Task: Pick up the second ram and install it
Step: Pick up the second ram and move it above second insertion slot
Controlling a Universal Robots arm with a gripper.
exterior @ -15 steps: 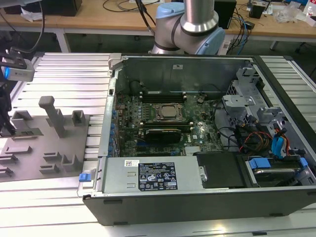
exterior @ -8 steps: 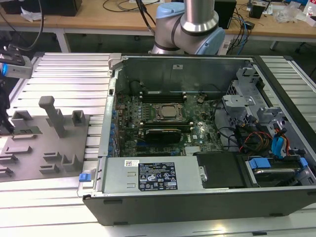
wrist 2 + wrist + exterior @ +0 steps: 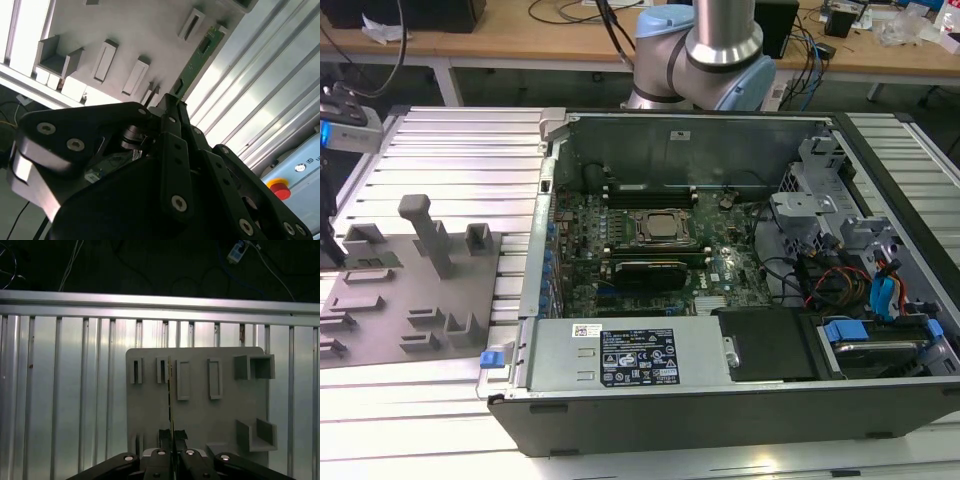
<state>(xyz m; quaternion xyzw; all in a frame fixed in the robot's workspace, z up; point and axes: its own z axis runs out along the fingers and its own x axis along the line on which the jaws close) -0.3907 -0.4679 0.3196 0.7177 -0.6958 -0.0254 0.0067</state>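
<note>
The pincer (image 3: 172, 435) is pinching the ram stick (image 3: 198, 59). In both wrist views its two dark fingertips sit tight on the flat faces of the thin green board, which runs out from between them. In the first wrist view the board is edge-on, a fine line reaching away over the grey plate (image 3: 200, 405) between two of its raised slot blocks (image 3: 182, 380). I cannot tell whether the stick is lifted or resting on the plate, nor whether the grip is at its middle, since the pincer's body hides the near part.

I judge the step in hand to be the pick-up. To do it well:
- **Grip:** it should stay square, with both pads flat on the board and no twist.
- **Travel:** it should be straight away from the plate, along the stick's own plane, so the edges do not catch on the neighbouring blocks.
- **Handling:** a board this thin will likely flex or swing if held off-centre, so slow, level motion suits it.

In the exterior view the grey plate (image 3: 385, 320) lies at about nine o'clock from the open computer case (image 3: 720, 425), just beside it. Inside the case, dark memory slots (image 3: 650, 190) sit at twelve o'clock of the processor socket (image 3: 658, 228), well apart from the stick.
</note>
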